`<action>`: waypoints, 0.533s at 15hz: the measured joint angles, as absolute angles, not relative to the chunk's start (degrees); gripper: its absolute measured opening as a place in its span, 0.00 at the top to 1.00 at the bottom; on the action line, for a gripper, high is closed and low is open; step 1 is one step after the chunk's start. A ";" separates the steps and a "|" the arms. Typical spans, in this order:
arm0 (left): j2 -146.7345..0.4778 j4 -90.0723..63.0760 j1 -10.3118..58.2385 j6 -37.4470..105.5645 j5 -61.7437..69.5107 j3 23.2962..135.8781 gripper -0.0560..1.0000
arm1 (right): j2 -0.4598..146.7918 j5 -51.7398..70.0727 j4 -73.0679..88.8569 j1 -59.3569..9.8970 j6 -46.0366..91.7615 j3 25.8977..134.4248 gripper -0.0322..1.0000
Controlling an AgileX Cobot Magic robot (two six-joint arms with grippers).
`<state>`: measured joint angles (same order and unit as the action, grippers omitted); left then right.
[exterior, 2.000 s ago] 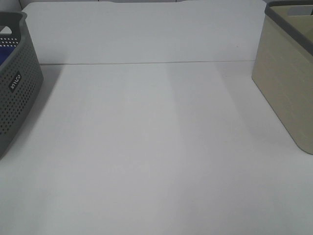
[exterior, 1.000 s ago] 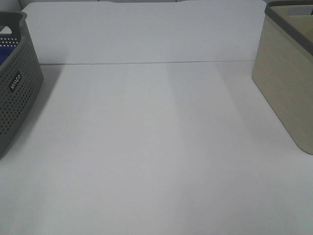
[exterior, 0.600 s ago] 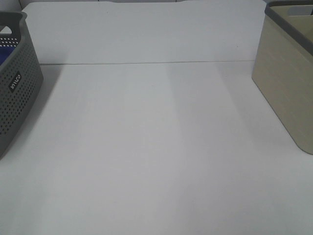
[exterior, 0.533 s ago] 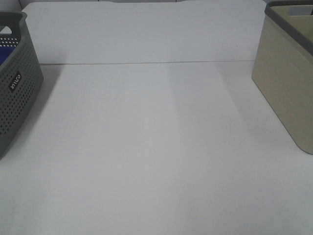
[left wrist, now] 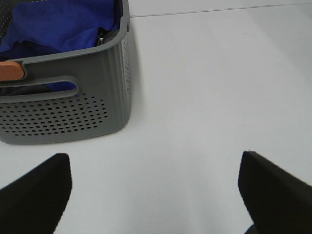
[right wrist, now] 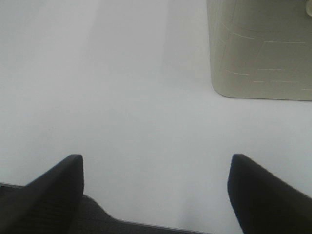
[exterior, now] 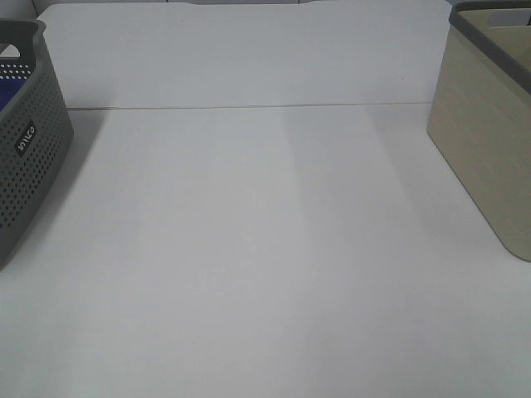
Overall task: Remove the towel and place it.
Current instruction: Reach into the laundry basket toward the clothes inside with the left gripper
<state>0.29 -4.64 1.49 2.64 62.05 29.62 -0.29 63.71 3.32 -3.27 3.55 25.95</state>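
Observation:
The royal-blue towel (left wrist: 58, 24) lies crumpled inside the grey perforated basket (left wrist: 73, 107). In the high view only a sliver of the towel (exterior: 7, 93) shows inside that basket (exterior: 29, 157) at the far left. My left gripper (left wrist: 153, 195) is open and empty above the white table, a short way from the basket's handle side. My right gripper (right wrist: 156, 195) is open and empty above the table, apart from the beige basket (right wrist: 263, 48). Neither arm shows in the high view.
The beige basket (exterior: 489, 124) with a grey rim stands at the right of the white table (exterior: 265, 249). A seam (exterior: 249, 107) crosses the table towards the back. An orange object (left wrist: 10, 71) lies at the grey basket's rim.

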 joint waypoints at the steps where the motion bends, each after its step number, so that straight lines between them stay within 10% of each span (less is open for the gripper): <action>1: 0.29 -4.64 1.49 2.64 62.05 29.62 0.14 | -0.29 63.71 3.32 -3.27 3.55 25.95 0.20; 8: 0.29 -4.64 1.49 2.64 62.05 29.62 0.14 | -0.29 63.71 3.32 -3.27 3.55 25.95 0.20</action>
